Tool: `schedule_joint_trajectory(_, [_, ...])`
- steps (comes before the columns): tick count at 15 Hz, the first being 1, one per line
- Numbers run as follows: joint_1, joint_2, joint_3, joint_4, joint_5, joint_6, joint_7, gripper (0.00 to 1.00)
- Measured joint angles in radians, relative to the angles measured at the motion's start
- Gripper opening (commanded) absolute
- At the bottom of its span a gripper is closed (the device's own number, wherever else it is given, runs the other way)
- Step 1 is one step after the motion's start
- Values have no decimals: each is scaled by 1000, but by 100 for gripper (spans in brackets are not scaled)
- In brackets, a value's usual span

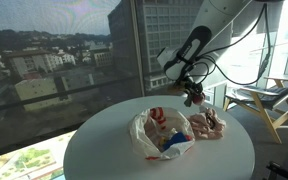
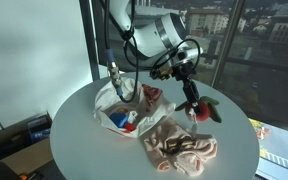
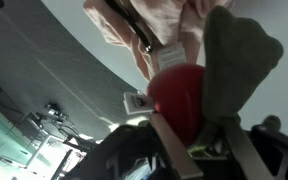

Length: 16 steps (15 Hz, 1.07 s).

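Note:
My gripper point(image 1: 191, 88) point(image 2: 188, 84) hangs above the round white table point(image 1: 104, 145) point(image 2: 84, 140), opening around a red soft toy point(image 2: 196, 111) point(image 1: 194, 99) with a green leaf part point(image 2: 213, 108). In the wrist view the red toy point(image 3: 179, 90) sits between the fingers point(image 3: 194, 128), with its green part point(image 3: 239, 60) and a white tag point(image 3: 136, 103) beside it. The toy is lifted off the table, above a crumpled pink cloth point(image 1: 209, 123) point(image 2: 179, 148) point(image 3: 154, 25).
A white plastic bag point(image 1: 159, 135) point(image 2: 124, 105) with red and blue items lies open on the table next to the cloth. Large windows stand behind the table. A wooden chair point(image 1: 259, 100) stands beyond the table's edge. Dark equipment point(image 2: 14, 130) sits low beside the table.

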Motion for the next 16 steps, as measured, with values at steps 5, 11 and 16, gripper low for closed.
schedule_joint_trajectory(5, [34,-76,29,-55,5,97,30,100])
schedule_joint_trajectory(11, [122,-145,125,-81,10,128,-22,100])
schedule_joint_trajectory(16, [157,-179,234,-136,116,169,-172,100])
